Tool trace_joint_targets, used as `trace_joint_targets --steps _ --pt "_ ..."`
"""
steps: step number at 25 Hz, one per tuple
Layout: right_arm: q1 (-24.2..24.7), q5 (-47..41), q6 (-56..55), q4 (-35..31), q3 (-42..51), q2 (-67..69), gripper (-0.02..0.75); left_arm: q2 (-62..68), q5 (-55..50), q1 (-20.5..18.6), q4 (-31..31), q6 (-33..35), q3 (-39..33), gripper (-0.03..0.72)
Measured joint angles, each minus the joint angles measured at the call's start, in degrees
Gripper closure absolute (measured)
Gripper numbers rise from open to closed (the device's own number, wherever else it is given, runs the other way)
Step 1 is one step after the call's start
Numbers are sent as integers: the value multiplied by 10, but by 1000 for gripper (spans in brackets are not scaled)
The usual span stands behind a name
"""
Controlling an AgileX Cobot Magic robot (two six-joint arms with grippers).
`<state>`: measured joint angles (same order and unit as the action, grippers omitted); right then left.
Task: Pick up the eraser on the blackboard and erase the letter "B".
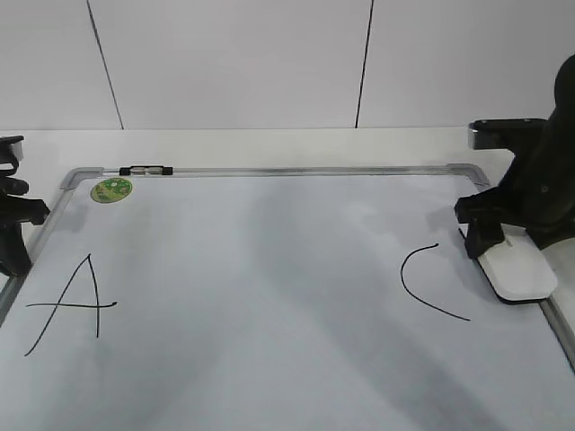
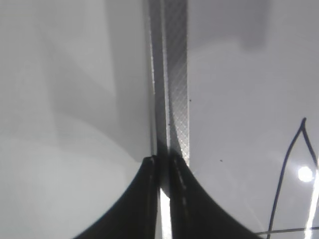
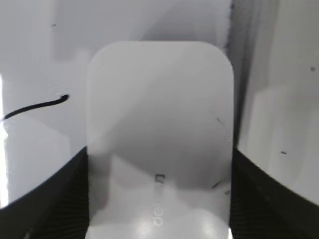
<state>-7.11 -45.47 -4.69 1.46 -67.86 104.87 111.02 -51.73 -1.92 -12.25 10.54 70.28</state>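
eraser [image 1: 518,271] lies flat at the right edge of the whiteboard [image 1: 269,296], overlapping the silver frame, with my right gripper [image 1: 492,235] standing over its far end. from outside, my dark arm hides how the fingers meet it. my right wrist camera settles that: the white block [image 3: 159,139] fills the middle, and a black finger [image 3: 45,199] sits tight against each long side, jaws spread wide to the eraser's width and clasping it. faint grey lettering shows on its top only here, and the upper end of the black "c" [image 3: 35,107] pokes in at the left.

the exterior view alone gives the whole board: the "a" [image 1: 72,310] at the left, the "c" [image 1: 427,283] near the eraser, a green sticker [image 1: 111,189] in the far left corner, and bare white between the two letters.

my left gripper [image 2: 164,199] hangs over the board's left frame rail [image 2: 172,74], fingers pressed together, holding nothing; part of the "a" [image 2: 289,179] shows at the right.
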Motion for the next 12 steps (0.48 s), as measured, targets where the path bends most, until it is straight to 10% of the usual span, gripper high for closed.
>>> trace_joint_targets --steps 12 --pt "7 4 17 -33 0 0 178 0 -1 0 0 0 0 671"
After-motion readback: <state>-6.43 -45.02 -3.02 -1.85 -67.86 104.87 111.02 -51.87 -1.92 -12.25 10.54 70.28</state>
